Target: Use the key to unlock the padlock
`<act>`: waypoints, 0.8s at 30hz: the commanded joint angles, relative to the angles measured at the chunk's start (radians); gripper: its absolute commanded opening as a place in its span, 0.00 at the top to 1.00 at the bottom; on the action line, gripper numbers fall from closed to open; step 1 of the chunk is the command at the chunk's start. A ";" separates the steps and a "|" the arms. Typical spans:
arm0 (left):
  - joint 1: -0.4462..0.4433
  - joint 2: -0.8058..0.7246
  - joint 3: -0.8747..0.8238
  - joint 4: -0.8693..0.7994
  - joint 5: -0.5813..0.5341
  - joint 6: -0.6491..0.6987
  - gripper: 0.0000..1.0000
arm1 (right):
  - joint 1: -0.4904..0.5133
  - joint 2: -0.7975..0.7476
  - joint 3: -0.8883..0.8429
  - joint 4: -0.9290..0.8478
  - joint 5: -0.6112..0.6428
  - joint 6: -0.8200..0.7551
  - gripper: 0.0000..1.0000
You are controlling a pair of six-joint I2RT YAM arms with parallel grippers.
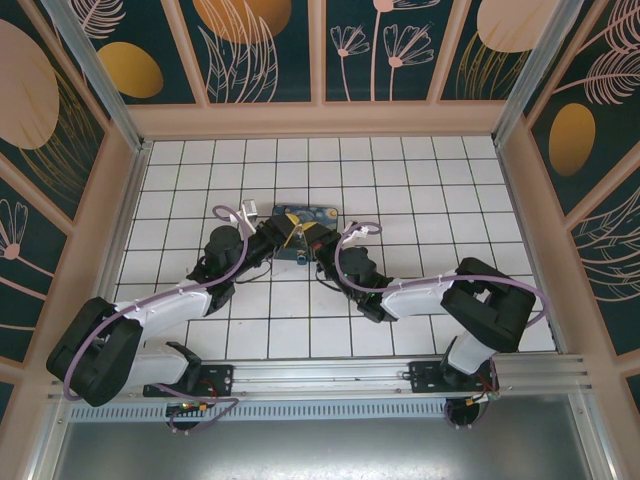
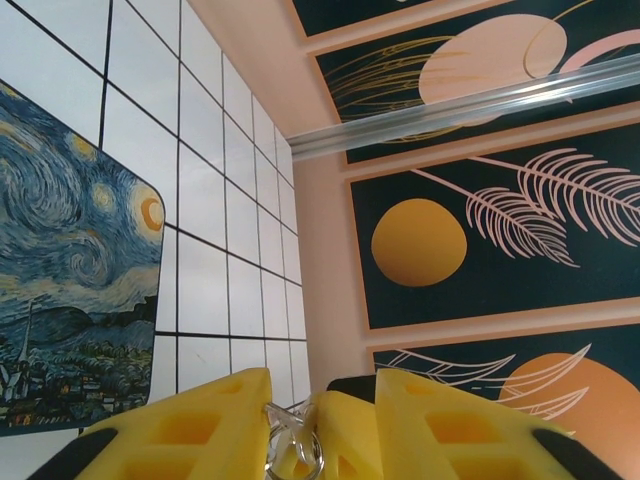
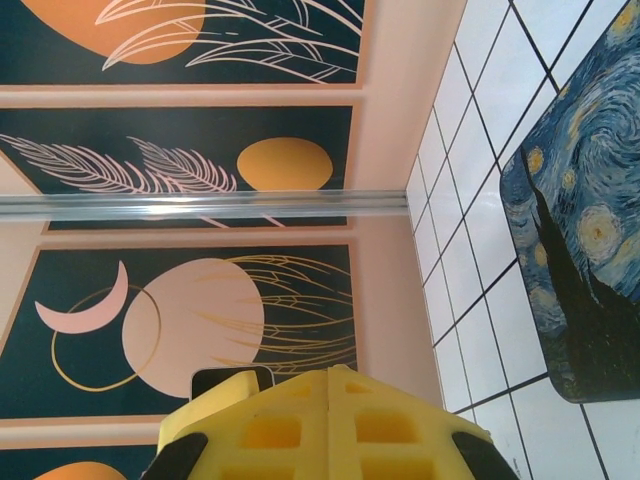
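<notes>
The key (image 2: pixel 296 445) showed as a silvery loop, likely its ring, between the open yellow fingers (image 2: pixel 200 425) of the left tool (image 2: pixel 298 400); its body was hidden. From above, a small bluish speck, probably the padlock, hung at the 6 o'clock edge of the Starry Night mat (image 1: pixel 305 212), mid-tabletop (image 1: pixel 420 180). The right tool (image 1: pixel 318 243) sat just beside it at 3 o'clock, and the left tool at 10 o'clock. The right tool's pads were pressed together. Whether the key lay between them could not be told. Any handover would likely run from 3 toward 9 o'clock.
</notes>
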 commanded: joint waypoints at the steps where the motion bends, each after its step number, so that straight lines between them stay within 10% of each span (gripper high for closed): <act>1: -0.002 -0.002 0.005 0.032 -0.007 0.002 0.69 | 0.010 0.007 0.016 0.047 0.003 0.019 1.00; 17: -0.002 0.015 0.038 0.012 0.014 0.049 1.00 | 0.015 -0.027 -0.008 0.040 0.008 0.012 1.00; 24: -0.001 0.008 0.134 -0.103 0.097 0.211 1.00 | 0.007 -0.206 -0.073 -0.133 0.032 -0.124 0.62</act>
